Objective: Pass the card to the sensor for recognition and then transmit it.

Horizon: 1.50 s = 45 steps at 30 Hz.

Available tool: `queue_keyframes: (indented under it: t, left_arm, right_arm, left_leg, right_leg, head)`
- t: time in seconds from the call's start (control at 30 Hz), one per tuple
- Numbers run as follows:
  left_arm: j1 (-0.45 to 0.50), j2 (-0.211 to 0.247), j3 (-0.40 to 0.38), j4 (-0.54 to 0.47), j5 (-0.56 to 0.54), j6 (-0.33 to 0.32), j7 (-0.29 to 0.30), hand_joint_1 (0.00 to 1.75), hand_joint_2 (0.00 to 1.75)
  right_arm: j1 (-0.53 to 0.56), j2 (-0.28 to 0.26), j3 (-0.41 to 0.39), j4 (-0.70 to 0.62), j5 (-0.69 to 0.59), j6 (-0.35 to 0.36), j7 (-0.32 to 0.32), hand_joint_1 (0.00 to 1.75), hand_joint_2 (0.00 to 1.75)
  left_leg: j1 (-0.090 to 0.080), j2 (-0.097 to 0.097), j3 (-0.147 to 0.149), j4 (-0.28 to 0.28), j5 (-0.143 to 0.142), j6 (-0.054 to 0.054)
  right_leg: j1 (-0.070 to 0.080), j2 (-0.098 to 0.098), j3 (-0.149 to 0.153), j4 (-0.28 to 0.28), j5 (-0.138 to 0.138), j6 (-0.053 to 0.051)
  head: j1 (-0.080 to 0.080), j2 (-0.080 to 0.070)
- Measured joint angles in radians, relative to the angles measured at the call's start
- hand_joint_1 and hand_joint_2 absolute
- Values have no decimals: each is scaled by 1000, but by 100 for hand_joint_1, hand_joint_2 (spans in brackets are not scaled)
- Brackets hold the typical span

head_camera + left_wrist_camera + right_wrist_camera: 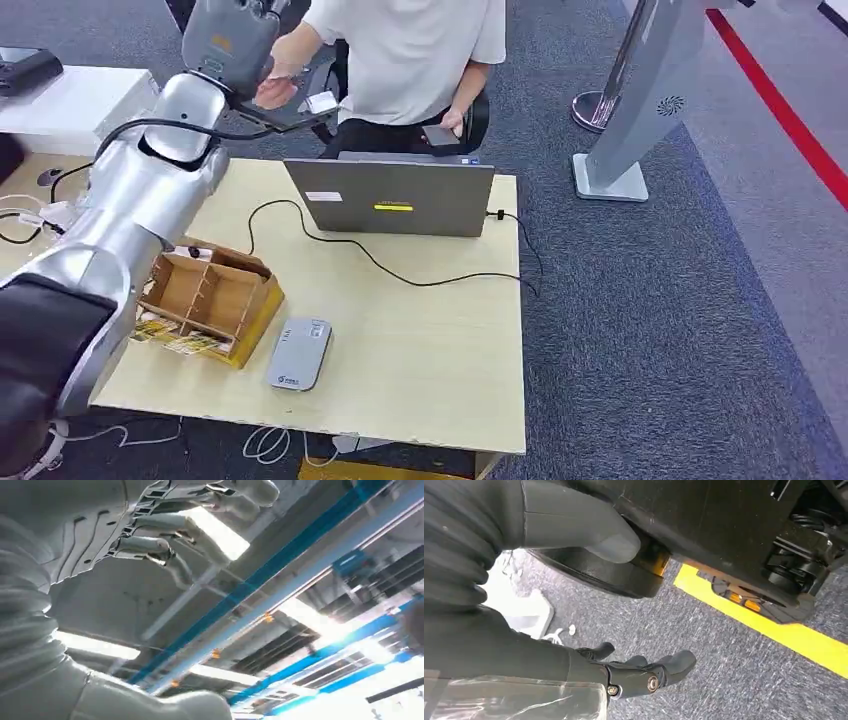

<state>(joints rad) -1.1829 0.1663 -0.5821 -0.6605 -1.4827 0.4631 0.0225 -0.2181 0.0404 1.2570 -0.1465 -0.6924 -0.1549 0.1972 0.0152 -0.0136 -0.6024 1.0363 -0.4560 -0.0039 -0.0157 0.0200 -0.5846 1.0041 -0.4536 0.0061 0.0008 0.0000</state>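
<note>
step: handover at far left | left hand (262, 88) reaches out to person (410, 50), open and empty | right hand (644, 672) hangs empty, fingers apart | next: likely draw left hand back

Your backdrop: pale wood worktop (430, 340) on dk grey carpet (650, 330), red floor stripe (790, 120), ceiling strip lights (95, 647) w/ blue beams (280, 562).

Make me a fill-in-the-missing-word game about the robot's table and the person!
1. The grey card reader lies on the table right beside the wooden ____.
2. A black cable runs across the table in front of the ____.
3. The robot's left hand is raised toward the ____ in a white shirt.
4. The right hand hangs above the carpet near a ____ line.

Missing words: box; laptop; person; yellow
</note>
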Motion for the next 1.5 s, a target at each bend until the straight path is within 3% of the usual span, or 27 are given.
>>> queue_keyframes:
  t: [0.1,0.2,0.3,0.37,0.53,0.6,0.7,0.83,1.03,1.13,1.23,1.37,1.5]
  left_arm:
    - [96,20,0,-168,103,-55,-41,0,175]
    - [206,72,-2,-379,204,-132,-69,0,175]
    - [331,184,-10,-610,299,-232,-88,0,175]
    - [431,320,-12,-794,360,-275,-98,0,175]
    - [718,557,15,-1088,419,-240,-128,0,175]
    - [860,613,71,-1164,414,-196,-155,0,175]
    - [1099,658,169,-1258,372,-118,-202,0,175]
    - [1330,673,246,-1329,347,-99,-214,0,175]
    - [1505,664,273,-1340,335,-131,-166,0,175]
    - [1539,658,278,-1339,341,-156,-116,0,175]
    - [1551,634,278,-1309,326,-139,-39,0,175]
    - [1526,542,289,-1202,279,-53,46,0,175]
    - [1486,453,347,-1098,257,-22,48,0,175]
  right_arm:
    - [11,0,-3,0,-31,-18,-16,0,175]
    - [22,0,-13,0,-59,-33,-35,0,175]
    - [37,0,-31,1,-95,-50,-62,0,175]
    - [51,-1,-48,2,-125,-61,-87,0,175]
    - [61,-8,-82,5,-168,-71,-110,0,175]
    - [63,-10,-92,7,-183,-73,-117,0,175]
    - [66,-12,-101,8,-201,-76,-122,0,175]
    - [68,-17,-110,11,-219,-77,-125,0,175]
    - [68,-19,-113,11,-229,-77,-123,0,175]
    - [68,-20,-113,11,-230,-77,-119,0,175]
    - [68,-20,-113,11,-232,-77,-115,0,175]
    - [68,-20,-109,11,-231,-80,-114,0,175]
    - [66,-20,-102,11,-226,-82,-106,0,175]
  left_leg:
    - [0,1,0,0,0,0]
    - [0,3,0,-1,-1,1]
    - [0,6,1,-3,-2,0]
    - [0,12,4,-4,-4,-2]
    - [0,11,4,-6,-5,-3]
    - [-1,11,4,-6,-6,-3]
    - [-1,11,5,-6,-9,-1]
    - [-1,9,4,-5,-10,1]
    - [-1,8,4,-5,-10,1]
    - [-1,6,4,-5,-10,1]
    - [-1,5,5,-5,-10,1]
    - [-1,4,5,-5,-10,1]
    - [-1,3,5,-4,-10,1]
  right_leg:
    - [0,0,0,0,0,0]
    - [0,3,-1,0,0,0]
    - [0,5,-1,0,-1,-1]
    - [0,9,-2,0,-2,-2]
    - [0,7,-2,0,-6,-3]
    - [-1,7,-2,0,-7,-3]
    - [-1,6,-1,0,-9,-4]
    - [-1,4,0,-1,-11,-1]
    - [-1,3,0,-1,-11,-1]
    - [-1,1,1,-1,-11,-1]
    - [-1,0,2,-1,-11,-1]
    - [-1,-1,2,-1,-11,-1]
    - [-1,-2,3,-1,-11,-1]
  head:
    - [1,0]
    - [1,0]
    - [3,0]
    - [-1,0]
    - [-2,0]
    - [-2,0]
    - [-2,0]
    - [-1,0]
    - [-1,0]
    - [-1,0]
    - [-1,0]
    - [-2,0]
    - [-1,0]
